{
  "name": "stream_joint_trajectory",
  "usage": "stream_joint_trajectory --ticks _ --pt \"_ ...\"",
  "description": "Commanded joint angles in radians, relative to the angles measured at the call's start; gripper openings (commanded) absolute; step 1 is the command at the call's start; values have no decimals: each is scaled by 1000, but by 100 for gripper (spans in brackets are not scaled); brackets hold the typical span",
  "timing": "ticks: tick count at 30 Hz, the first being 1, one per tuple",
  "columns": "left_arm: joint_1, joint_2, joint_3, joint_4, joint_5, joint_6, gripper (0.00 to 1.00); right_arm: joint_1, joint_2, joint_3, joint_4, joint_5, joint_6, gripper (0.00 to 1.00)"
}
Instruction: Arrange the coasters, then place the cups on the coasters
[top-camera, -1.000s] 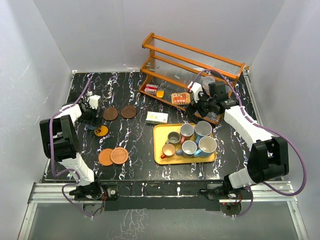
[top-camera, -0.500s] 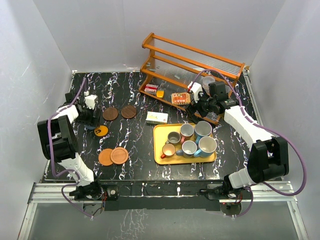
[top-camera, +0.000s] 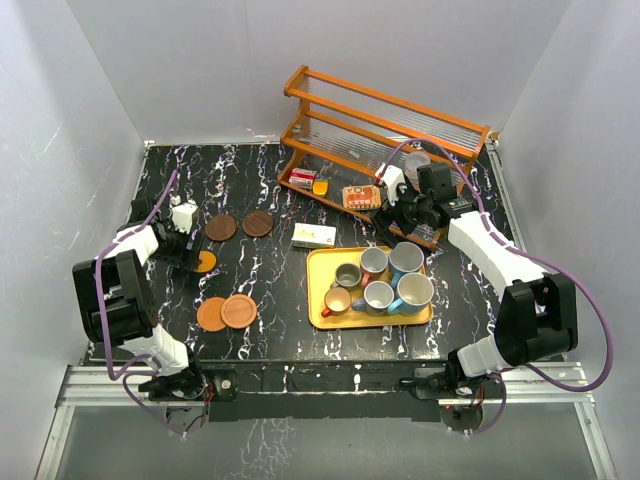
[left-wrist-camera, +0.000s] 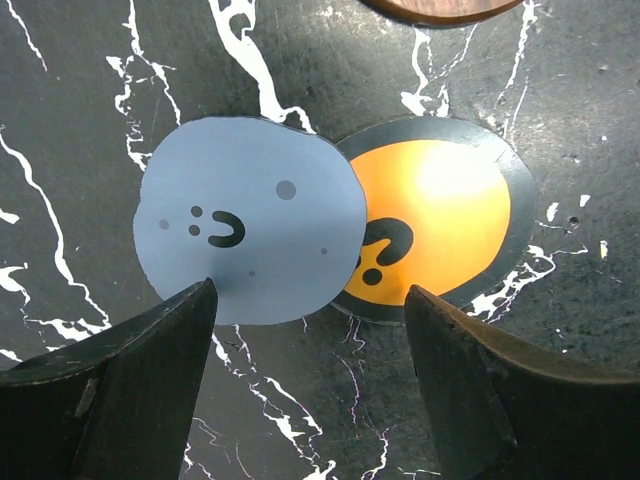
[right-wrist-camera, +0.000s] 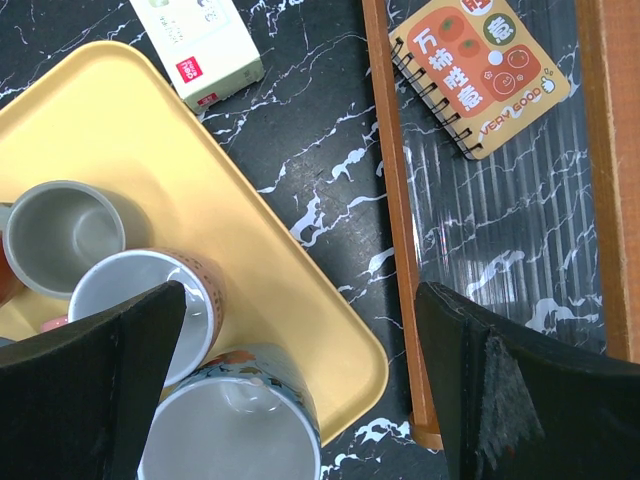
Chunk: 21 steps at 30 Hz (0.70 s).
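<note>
Our left gripper (left-wrist-camera: 308, 300) hangs open over the blue-grey coaster (left-wrist-camera: 250, 235), which overlaps the orange coaster (left-wrist-camera: 440, 225); our right gripper (right-wrist-camera: 300, 295) gapes near the cups (right-wrist-camera: 150, 300).

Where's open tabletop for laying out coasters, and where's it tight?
Widest bare strip: the middle, between the orange coasters and the yellow tray, up to the small box. Also bare: the back left corner, behind the dark brown coasters. Crowded: the tray, packed with cups, and the back right around the wooden rack.

Open passage on tabletop (top-camera: 272, 290) between coasters (top-camera: 238, 310) and yellow tray (top-camera: 313, 290). Wooden rack (top-camera: 380, 130) blocks far right corner; small box (top-camera: 314, 235) stands just beyond tray's far edge.
</note>
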Motion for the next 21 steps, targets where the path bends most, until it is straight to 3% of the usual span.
stream_joint_trajectory --ticks 1,6,13,21 --pt "3 -47 4 -17 -14 -17 74 -6 -7 19 21 -4 -18 98" --pt "3 -55 43 -86 40 -44 68 -7 -8 17 19 1 -20 98" --pt "2 -82 28 -199 42 -28 69 -5 -5 16 19 4 -23 98" --pt "-2 -57 -4 -206 35 -16 70 -6 3 21 9 6 -27 98"
